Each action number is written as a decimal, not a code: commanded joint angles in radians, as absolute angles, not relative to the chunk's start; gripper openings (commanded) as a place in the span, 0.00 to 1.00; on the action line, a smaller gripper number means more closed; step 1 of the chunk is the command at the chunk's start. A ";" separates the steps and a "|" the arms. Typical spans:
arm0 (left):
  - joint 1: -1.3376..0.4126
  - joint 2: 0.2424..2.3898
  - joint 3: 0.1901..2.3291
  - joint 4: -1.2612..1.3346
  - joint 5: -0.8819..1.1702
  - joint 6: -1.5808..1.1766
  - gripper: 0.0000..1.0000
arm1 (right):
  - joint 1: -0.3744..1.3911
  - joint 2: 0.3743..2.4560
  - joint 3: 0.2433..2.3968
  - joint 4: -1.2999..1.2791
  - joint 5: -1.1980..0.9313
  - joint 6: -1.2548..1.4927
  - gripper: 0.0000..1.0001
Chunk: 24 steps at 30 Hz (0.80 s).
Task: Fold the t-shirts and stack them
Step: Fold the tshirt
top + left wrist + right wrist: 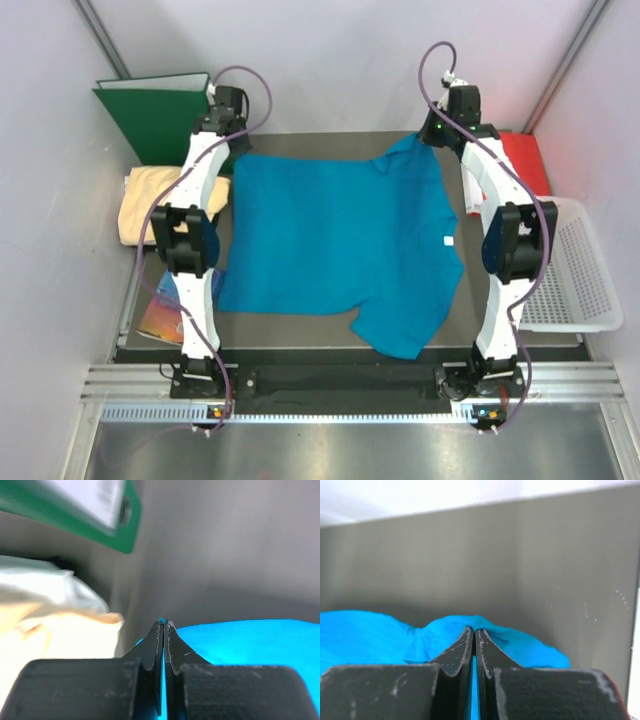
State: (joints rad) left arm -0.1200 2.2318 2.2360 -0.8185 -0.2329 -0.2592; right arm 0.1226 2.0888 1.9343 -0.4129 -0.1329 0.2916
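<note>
A teal-blue t-shirt (340, 240) is spread out over the dark mat (330, 325), its far edge held up, with its white neck label (448, 240) toward the right. My left gripper (236, 150) is at the shirt's far left corner, shut on the blue cloth (240, 645), which shows between its fingers (164, 623). At the far right corner my right gripper (428, 142) is also shut, pinching a raised fold of the shirt (370, 635) between its fingertips (474, 630). The pale yellow-orange t-shirt (150, 200) lies crumpled off the mat's left side, also in the left wrist view (55, 640).
A green binder (155, 115) leans at the back left behind the yellow shirt. A red folder (525, 160) lies at the back right. A white basket (575, 265) stands at the right edge. A colourful booklet (165, 310) lies by the left arm. Walls close in on three sides.
</note>
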 commanded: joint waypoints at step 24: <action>-0.098 1.775 1.649 -0.959 -0.190 -0.345 0.00 | 0.120 1.494 1.289 -0.724 -0.175 0.276 0.00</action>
